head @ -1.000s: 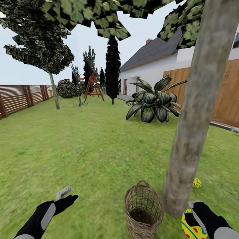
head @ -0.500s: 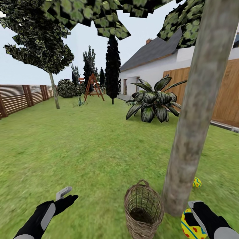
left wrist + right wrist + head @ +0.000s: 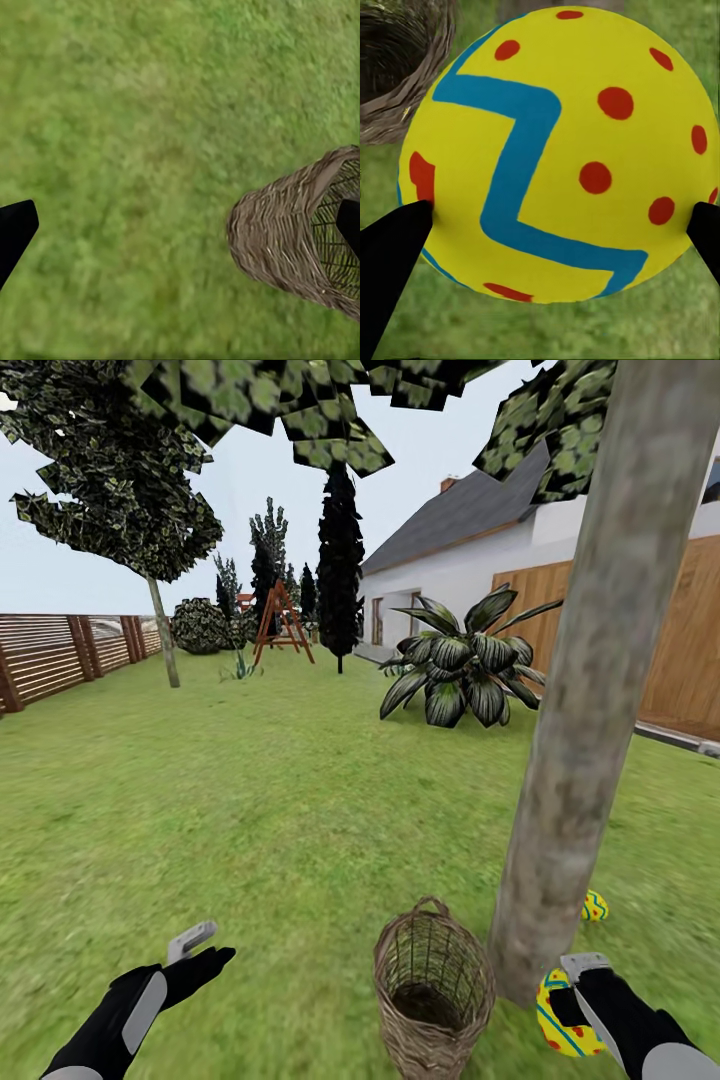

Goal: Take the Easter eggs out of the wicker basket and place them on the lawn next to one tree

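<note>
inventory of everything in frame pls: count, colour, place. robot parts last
held egg: 1, yellow with red dots and a blue zigzag, in the right gripper, low beside the trunk
egg on grass: 1, yellow with teal marks, on the lawn behind the trunk's base
wicker basket: 1, brown, standing upright on the lawn left of the trunk, mouth up
tree trunk: 1, mottled grey-brown, near right
lawn: green, wide
thin-trunked tree: 1, dark green, far left
broad-leaved plant: 1, dark green, mid right
fence: brown slats, left
house: white, grey roof, far right
left gripper: black, open, over grass
right gripper: black, shut on the egg
</note>
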{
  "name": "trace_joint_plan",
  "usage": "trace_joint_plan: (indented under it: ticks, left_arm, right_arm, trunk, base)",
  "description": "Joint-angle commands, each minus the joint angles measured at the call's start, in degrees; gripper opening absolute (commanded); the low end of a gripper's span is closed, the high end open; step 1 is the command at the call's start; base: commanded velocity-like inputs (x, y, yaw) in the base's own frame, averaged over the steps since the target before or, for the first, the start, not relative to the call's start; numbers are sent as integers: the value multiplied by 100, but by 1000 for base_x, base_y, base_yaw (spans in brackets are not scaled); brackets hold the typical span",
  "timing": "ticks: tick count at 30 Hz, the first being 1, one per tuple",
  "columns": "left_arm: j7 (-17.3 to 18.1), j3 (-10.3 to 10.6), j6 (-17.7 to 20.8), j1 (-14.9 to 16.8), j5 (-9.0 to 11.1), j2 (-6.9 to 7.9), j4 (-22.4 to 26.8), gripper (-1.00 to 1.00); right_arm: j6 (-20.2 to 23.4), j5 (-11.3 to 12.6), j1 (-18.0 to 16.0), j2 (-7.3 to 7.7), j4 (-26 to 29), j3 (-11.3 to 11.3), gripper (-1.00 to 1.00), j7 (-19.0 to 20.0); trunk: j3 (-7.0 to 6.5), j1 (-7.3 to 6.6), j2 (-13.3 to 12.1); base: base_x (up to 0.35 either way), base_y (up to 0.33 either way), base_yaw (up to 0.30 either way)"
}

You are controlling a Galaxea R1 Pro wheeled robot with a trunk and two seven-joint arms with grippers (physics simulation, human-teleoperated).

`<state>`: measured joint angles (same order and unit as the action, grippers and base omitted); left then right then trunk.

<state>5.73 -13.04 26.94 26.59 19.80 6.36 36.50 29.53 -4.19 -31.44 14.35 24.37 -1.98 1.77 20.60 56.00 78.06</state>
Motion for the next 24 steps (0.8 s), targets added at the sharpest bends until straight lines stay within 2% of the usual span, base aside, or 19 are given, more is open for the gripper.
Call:
trace_joint_plan:
  ticks: [1,4,24]
  left_arm:
    - [20,-24,39,4,15,-3,6,100]
    - [21,-24,39,4,15,-3,6,100]
    - [16,-23,39,4,15,-3,3,100]
  right_arm:
    - [-361,-32,-2,4,-13,-21,-100,11]
    - [-744,-6,-2,7,-74,-15,-100,8]
    - [-747,27,-2,-4,-80,5,-100,16]
  trunk:
    - [26,23,46]
    - [79,89,166]
    - [438,528,968]
  base:
    - [0,0,0]
    - [0,0,0]
    - [0,0,0]
